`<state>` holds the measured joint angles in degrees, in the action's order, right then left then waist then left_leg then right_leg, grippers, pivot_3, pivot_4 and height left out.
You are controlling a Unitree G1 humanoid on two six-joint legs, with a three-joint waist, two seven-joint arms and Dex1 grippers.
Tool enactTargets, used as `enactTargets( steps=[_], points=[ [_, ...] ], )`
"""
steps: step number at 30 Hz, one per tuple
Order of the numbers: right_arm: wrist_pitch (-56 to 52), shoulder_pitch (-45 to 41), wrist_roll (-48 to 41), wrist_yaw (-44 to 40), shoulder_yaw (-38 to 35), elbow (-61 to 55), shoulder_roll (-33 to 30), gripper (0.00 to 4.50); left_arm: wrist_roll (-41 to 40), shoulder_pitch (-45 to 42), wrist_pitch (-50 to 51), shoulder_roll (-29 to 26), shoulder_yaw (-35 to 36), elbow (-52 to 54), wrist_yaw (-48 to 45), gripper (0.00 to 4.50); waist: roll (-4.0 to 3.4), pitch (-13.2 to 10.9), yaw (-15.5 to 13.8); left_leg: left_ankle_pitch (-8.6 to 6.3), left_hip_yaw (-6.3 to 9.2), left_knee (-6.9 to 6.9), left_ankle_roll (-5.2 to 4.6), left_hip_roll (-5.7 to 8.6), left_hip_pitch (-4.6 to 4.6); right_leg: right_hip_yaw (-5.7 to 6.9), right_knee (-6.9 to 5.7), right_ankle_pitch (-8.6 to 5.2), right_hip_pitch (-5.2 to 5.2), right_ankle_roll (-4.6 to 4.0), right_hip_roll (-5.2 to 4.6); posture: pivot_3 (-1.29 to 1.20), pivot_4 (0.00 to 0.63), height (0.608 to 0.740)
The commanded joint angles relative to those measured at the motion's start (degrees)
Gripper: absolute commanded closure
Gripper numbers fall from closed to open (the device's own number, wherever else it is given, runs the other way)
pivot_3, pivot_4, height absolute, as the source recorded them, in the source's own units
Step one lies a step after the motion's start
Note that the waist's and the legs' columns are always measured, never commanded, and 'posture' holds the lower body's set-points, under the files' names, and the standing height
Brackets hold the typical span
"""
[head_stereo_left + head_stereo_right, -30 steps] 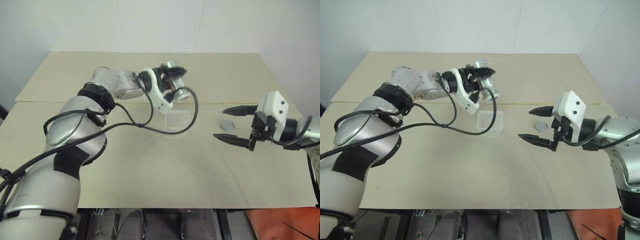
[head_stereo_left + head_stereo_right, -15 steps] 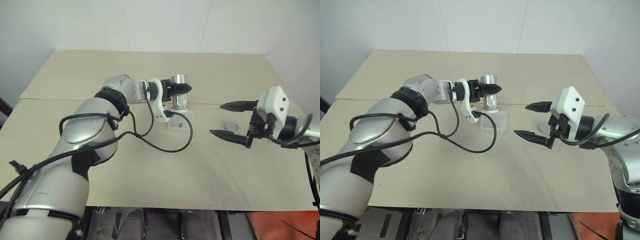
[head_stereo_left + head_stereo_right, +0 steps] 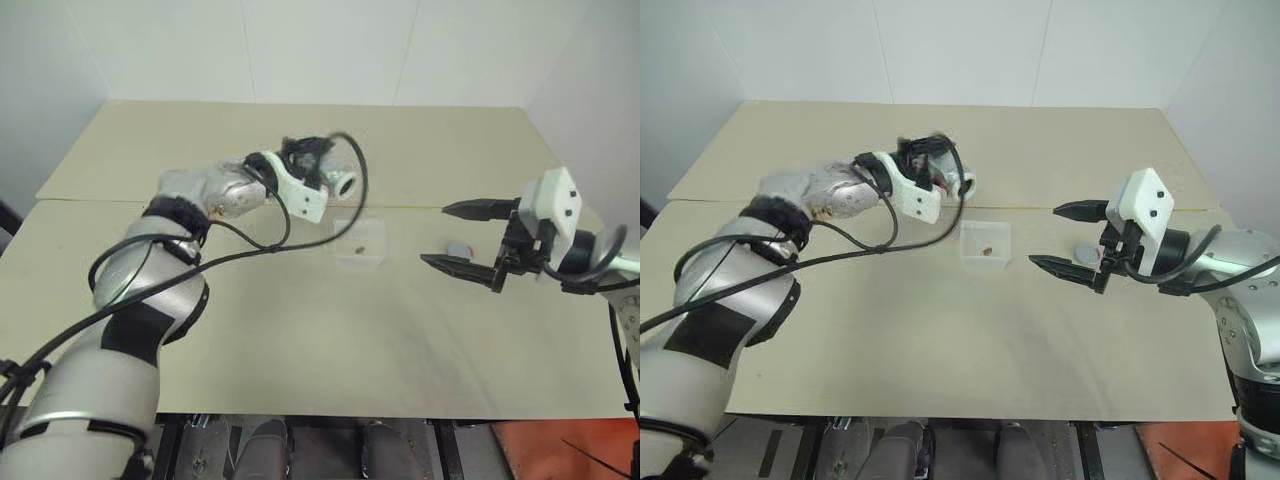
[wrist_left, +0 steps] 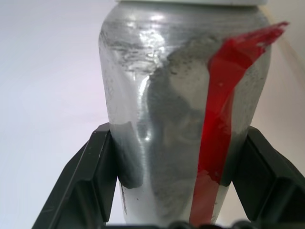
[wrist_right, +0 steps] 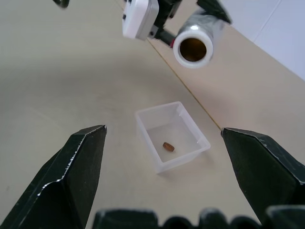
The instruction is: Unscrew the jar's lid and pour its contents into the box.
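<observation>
So the setup is pretty bare — one big beige table (image 3: 300,340) with a matte top, and there's a seam (image 3: 100,202) running across it from side to side, like two boards butted together, the far one sitting slightly narrower at its left end. Behind it are plain white walls (image 3: 330,50) made of panels with thin vertical joints. Past the front right corner of the table there's an orange-red patch of floor (image 3: 560,450). Under the front edge you can see some dark frame bits (image 3: 200,445) — can't make out what exactly.
</observation>
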<state>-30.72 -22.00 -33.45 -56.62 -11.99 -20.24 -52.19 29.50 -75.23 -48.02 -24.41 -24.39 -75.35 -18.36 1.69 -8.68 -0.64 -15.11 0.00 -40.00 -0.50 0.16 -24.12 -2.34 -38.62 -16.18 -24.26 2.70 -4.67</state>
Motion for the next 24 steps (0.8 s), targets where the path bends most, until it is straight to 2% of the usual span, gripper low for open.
enactTargets(
  steps=[1,3,5,8,11,13,17,24],
  points=[
    [-0.4,-1.4,-2.1,-0.4,-1.1,0.2,0.4,0.01,-24.5,5.3,13.2,1.8,15.0,9.4,-25.4,1.53,0.00,0.0,0.1,0.00,0.02,-0.06,0.00,-0.02,-0.02,0.03,-0.05,0.00,-0.01,0.00,0.00,0.00,0.150,0.740],
    [-0.5,-1.3,-2.1,-0.2,-0.8,0.3,0.5,0.01,-34.5,12.0,25.7,2.0,19.9,20.5,-34.0,1.53,-0.01,0.0,0.6,-0.01,0.08,-0.10,-0.02,-0.04,-0.04,0.06,-0.05,0.00,0.00,0.00,0.01,0.00,0.150,0.740],
    [-0.7,-0.9,-2.5,0.0,-0.9,0.1,0.7,0.01,-42.6,19.0,39.5,1.8,23.0,33.7,-37.1,1.53,-0.01,0.0,1.2,-0.03,0.16,-0.15,-0.04,-0.06,-0.05,0.06,-0.09,0.00,-0.01,0.00,0.01,0.00,0.150,0.740],
    [-1.2,-0.5,-3.1,0.3,-1.1,-0.3,1.0,0.01,-52.4,28.8,56.9,1.2,26.4,51.3,-37.4,1.53,-0.03,0.0,1.9,-0.11,0.29,-0.22,-0.18,-0.12,-0.04,0.00,-0.18,0.00,0.01,0.00,0.01,0.00,0.150,0.740],
    [-1.9,-0.4,-3.6,0.8,-1.2,-0.7,1.4,0.01,-55.7,36.6,64.8,1.6,27.7,61.8,-34.1,1.53,-0.06,0.0,2.0,-0.25,0.41,-0.29,-0.43,-0.11,-0.01,-0.05,-0.29,0.00,0.01,0.00,0.03,0.00,0.150,0.740],
    [-2.3,-0.4,-3.9,1.0,-1.2,-1.0,1.6,0.01,-56.9,41.2,67.9,1.9,27.5,66.5,-33.1,1.53,-0.09,0.1,1.9,-0.30,0.44,-0.29,-0.50,-0.10,0.19,-0.10,-0.36,0.00,0.17,0.00,0.05,0.00,0.150,0.740],
    [-3.3,0.1,-4.8,1.6,-1.6,-2.3,1.9,0.01,-56.2,49.2,66.1,3.7,27.0,71.1,-31.6,1.53,-0.15,0.1,1.6,-0.35,0.44,-0.22,-0.59,-0.10,0.41,-0.20,-0.33,0.00,0.33,0.00,0.05,0.00,0.150,0.740],
    [-4.6,1.6,-6.4,2.2,-2.6,-4.2,1.7,0.01,-48.6,52.8,52.0,7.1,26.4,63.8,-27.2,1.53,-0.14,0.1,1.0,-0.36,0.39,-0.21,-0.61,-0.03,0.38,-0.19,-0.29,0.00,0.31,0.00,-0.02,0.00,0.150,0.740]
  ],
)
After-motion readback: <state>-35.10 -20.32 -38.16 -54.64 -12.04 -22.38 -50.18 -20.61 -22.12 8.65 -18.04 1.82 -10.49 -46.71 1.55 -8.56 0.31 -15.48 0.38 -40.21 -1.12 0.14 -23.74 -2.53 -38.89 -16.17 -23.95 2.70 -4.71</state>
